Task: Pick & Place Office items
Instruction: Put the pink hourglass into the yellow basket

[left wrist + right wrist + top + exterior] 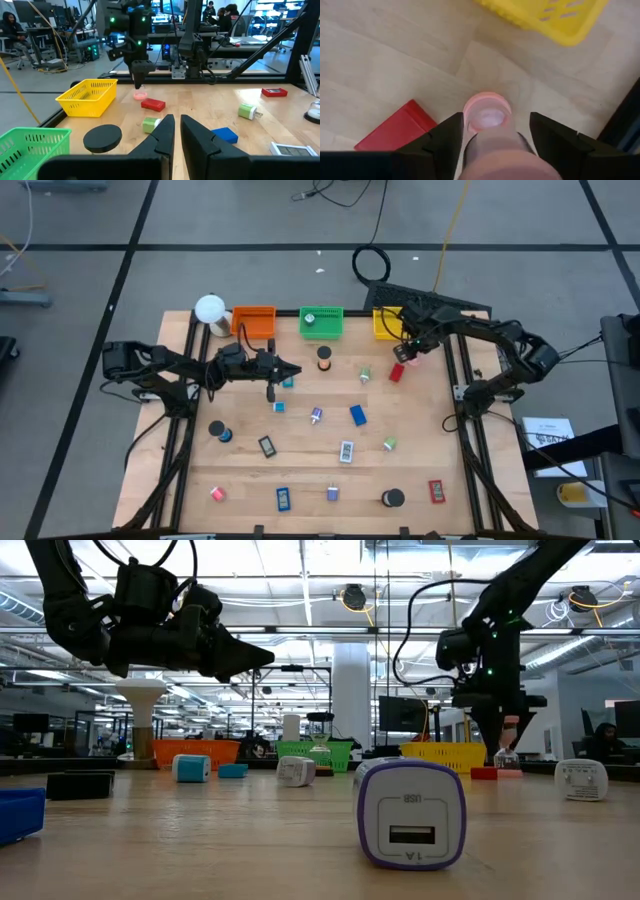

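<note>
A pink roll (487, 112) stands on end on the table at the far right, beside a red flat rectangle (395, 132) and in front of the yellow tray (555, 20). My right gripper (495, 120) points down over it, open, one finger on each side of the roll (140, 94). My left gripper (177, 131) hangs level above the table's left middle (290, 370), shut and holding nothing. Other office items lie scattered over the table: a blue rectangle (358, 415), a black roll (392, 498), a red rectangle (436, 491). My right gripper's fingers flank the pink roll's sides from above, pointing down along it. Whether either finger touches the roll cannot be told. The roll's lower end (140, 96) rests on the table.
The orange tray (254, 320), green tray (321, 323) and yellow tray (385, 325) line the far edge, with a white ball lamp (210, 308) at the far left. A black disc (102, 137) and a white-and-purple plug (410, 825) lie mid-table. Frame rails run along both table sides.
</note>
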You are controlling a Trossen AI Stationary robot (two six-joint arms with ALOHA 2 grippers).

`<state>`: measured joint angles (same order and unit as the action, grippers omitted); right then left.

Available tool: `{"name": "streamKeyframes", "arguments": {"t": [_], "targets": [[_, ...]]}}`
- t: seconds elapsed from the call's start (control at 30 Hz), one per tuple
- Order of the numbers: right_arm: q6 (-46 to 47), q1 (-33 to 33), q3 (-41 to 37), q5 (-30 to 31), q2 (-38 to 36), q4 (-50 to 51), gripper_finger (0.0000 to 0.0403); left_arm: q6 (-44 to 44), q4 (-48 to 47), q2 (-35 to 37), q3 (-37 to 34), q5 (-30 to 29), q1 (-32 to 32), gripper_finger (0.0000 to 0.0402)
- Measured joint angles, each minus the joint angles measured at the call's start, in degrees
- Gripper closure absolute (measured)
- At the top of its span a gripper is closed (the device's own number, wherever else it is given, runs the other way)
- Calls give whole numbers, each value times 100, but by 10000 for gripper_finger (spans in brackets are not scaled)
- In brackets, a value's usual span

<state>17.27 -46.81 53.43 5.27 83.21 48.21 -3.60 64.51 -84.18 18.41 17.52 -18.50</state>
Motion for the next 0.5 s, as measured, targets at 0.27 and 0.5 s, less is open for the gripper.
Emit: {"name": "streamKeyframes", "arguments": {"t": [0.27,0.5], "targets": [[335,0,4,69,-1011,253,118,0,2,0,0,-2,0,366],[503,130,4,59,-1546,531,110,-2,2,0,0,-2,1,366]]}}
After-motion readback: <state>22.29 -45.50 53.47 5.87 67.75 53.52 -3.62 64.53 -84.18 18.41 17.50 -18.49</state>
